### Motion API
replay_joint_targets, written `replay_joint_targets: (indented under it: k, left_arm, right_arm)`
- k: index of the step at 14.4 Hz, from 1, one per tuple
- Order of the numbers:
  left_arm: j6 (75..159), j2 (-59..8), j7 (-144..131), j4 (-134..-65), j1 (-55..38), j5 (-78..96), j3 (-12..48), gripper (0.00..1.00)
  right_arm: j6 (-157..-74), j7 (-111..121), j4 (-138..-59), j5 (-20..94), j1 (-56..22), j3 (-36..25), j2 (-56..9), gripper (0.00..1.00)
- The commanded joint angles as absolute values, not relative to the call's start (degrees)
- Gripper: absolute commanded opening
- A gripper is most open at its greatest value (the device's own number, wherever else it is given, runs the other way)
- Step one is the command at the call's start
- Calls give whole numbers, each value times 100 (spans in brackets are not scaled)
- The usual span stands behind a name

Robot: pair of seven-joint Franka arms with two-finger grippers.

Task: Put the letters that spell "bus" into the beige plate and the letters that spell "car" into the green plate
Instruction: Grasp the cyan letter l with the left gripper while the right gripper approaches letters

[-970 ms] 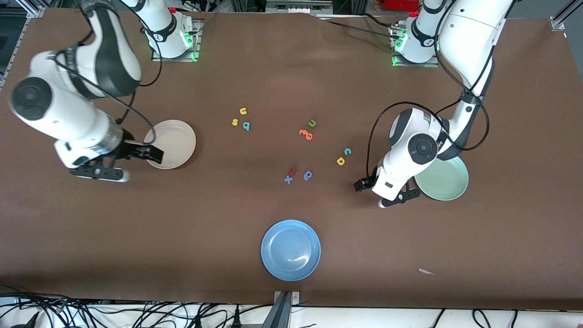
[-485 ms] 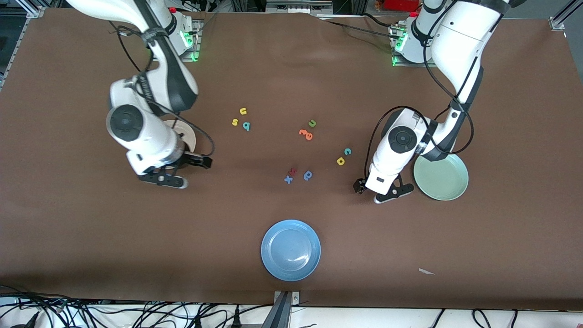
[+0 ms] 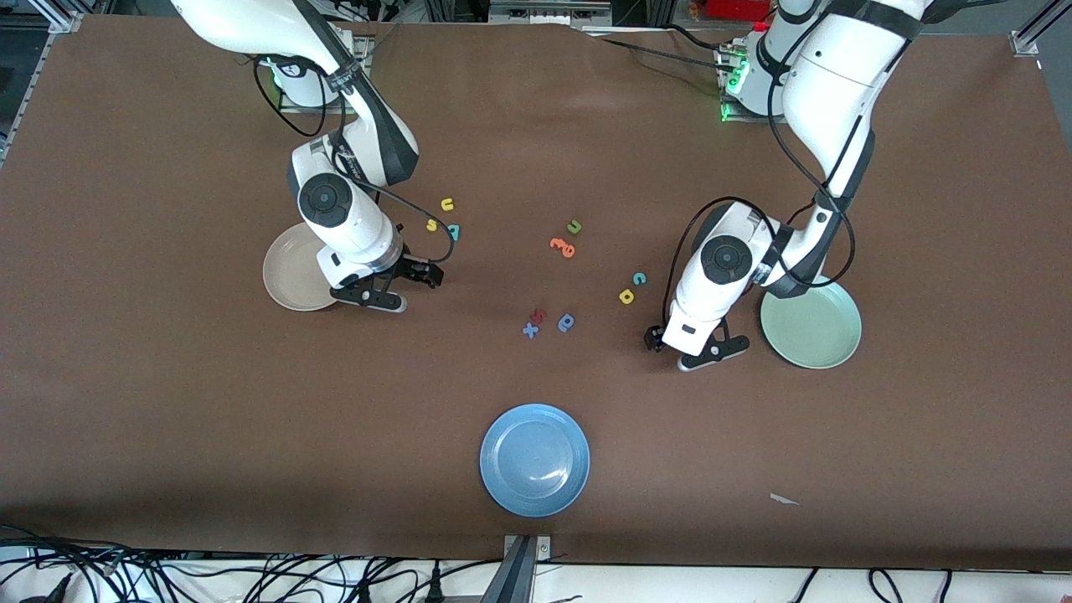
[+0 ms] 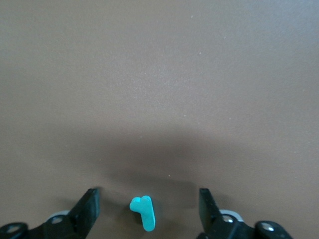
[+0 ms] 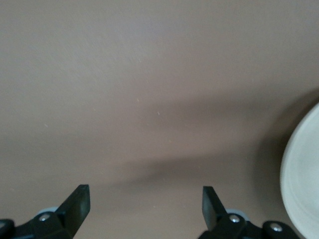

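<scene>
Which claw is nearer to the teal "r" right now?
Left. The left claw is over the teal "r", which lies between its open fingers, beside the green plate. The right claw hangs open beside the beige plate.

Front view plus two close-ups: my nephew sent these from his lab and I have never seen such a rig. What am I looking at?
Two robot arms work at a brown table. The wide picture comes from a high camera facing them; each close-up comes from a camera on one arm's wrist. On the table lie small foam letters, a beige plate, a green plate and a blue plate. The left claw is open, low over a teal r that lies between its fingers, apart from both. The right claw is open over bare table beside the beige plate. Nothing is held.
</scene>
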State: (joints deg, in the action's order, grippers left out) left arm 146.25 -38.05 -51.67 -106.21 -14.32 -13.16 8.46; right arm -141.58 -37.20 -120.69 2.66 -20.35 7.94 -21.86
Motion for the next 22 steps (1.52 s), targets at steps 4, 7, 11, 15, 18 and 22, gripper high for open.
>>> replay_joint_targets:
  k: [4, 7, 11, 15, 18, 22]
  left_arm:
    - [14222, -3832, -5229, -10459, -1450, -1477, 835, 70]
    - [14081, -3806, -5229, -10468, -1450, -1459, 896, 70]
    - [14071, -3806, -5229, -10468, -1424, -1450, 949, 57]
    - [14071, -3806, -5221, -10459, -1380, -1441, 975, 36]
    - [14071, -3806, -5150, -10468, -1380, -1441, 976, 34]
    - [14071, -3806, -5142, -10468, -1380, -1441, 967, 21]
  right_arm:
    - [-14976, -4112, -13261, 264, -1995, 1168, -1705, 100]
    - [-15143, -4166, -13622, 264, -1995, 1300, -1609, 100]
    - [-15652, -4175, -14193, 255, -1995, 1476, -1591, 100]
    - [-15908, -4175, -14449, 176, -1995, 1503, -1608, 100]
    - [-16250, -4175, -14633, 176, -1995, 1564, -1678, 100]
    - [-16391, -4184, -14651, 176, -2013, 1600, -1758, 89]
